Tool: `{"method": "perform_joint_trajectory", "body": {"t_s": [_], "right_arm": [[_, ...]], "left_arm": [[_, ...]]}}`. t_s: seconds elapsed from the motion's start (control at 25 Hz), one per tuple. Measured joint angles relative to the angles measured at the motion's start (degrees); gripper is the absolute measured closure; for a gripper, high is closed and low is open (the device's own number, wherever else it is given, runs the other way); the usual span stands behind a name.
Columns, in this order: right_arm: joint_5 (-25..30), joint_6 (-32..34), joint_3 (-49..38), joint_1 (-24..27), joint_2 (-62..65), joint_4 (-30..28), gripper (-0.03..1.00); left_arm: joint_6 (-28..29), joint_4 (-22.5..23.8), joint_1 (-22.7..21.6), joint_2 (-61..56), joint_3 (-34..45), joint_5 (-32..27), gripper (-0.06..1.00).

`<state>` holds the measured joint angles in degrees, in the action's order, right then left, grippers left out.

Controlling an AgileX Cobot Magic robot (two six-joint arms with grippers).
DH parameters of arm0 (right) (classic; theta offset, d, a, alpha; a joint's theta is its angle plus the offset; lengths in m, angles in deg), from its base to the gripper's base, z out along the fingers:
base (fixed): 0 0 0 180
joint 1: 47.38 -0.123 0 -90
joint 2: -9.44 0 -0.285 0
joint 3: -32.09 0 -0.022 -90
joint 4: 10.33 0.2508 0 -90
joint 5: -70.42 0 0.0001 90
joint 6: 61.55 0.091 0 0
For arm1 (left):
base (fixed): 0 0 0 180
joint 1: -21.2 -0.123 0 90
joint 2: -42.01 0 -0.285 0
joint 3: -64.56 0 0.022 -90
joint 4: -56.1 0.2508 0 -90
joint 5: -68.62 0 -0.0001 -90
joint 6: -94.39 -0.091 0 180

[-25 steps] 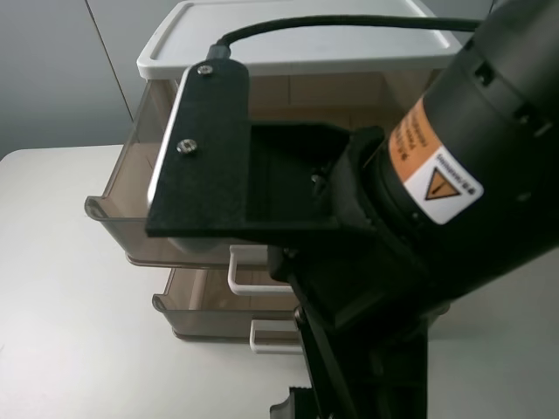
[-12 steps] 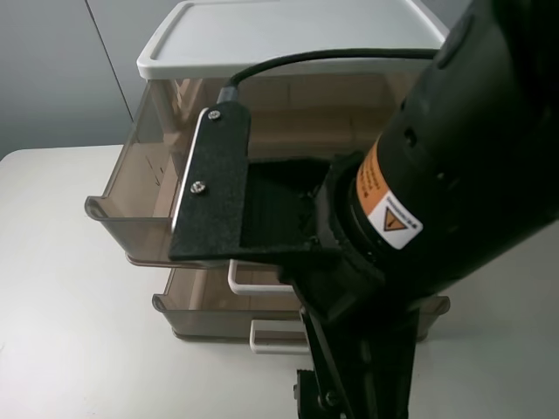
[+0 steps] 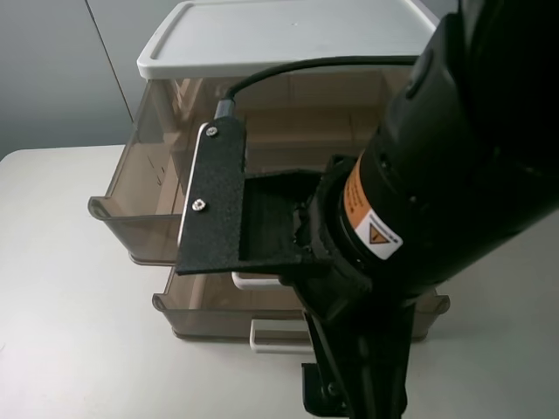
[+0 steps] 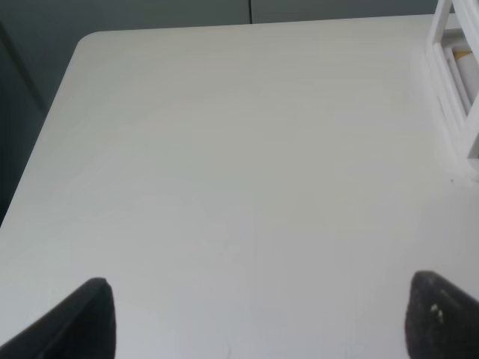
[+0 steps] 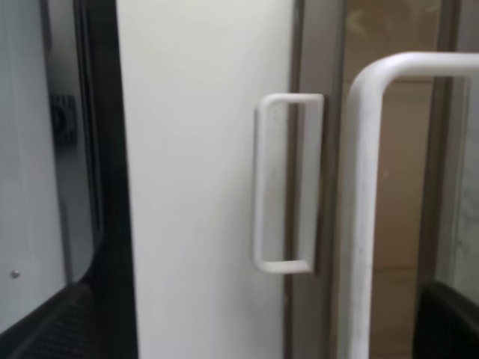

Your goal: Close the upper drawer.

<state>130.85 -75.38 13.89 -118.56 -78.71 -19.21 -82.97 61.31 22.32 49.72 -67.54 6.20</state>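
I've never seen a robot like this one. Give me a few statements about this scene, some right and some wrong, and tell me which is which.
1. The upper drawer is pulled well out, not shut. True.
2. The cabinet's top is black. False: it is white.
3. The left gripper is clamped on a drawer handle. False: it is open above the white table and holds nothing.
4. The right arm hides much of the drawers from the high camera. True.
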Motion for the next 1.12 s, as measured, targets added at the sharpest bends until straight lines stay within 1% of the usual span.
{"method": "perform_joint_trajectory", "body": {"t_s": [0.16,0.28,0.52,0.76,0.92,1.12], "right_arm": [[-0.18,0.86,0.00,0.00,-0.03,-5.09,0.33],[-2.48,0.98,0.00,0.00,-0.13,-7.12,0.33],[-6.70,0.98,0.00,0.00,-0.13,-9.99,0.33],[-7.39,0.98,0.00,0.14,-0.13,-11.19,0.33],[-7.66,0.98,0.00,2.25,-0.13,-11.39,0.33],[-9.37,0.98,0.00,4.30,-0.13,-14.36,0.33]], "left_arm": [[0.00,0.00,0.00,0.00,0.00,0.00,0.20],[0.00,0.00,0.00,0.00,0.00,0.00,0.20],[0.00,0.00,0.00,0.00,0.00,0.00,0.20],[0.00,0.00,0.00,0.00,0.00,0.00,0.20],[0.00,0.00,0.00,0.00,0.00,0.00,0.20],[0.00,0.00,0.00,0.00,0.00,0.00,0.20]]}}
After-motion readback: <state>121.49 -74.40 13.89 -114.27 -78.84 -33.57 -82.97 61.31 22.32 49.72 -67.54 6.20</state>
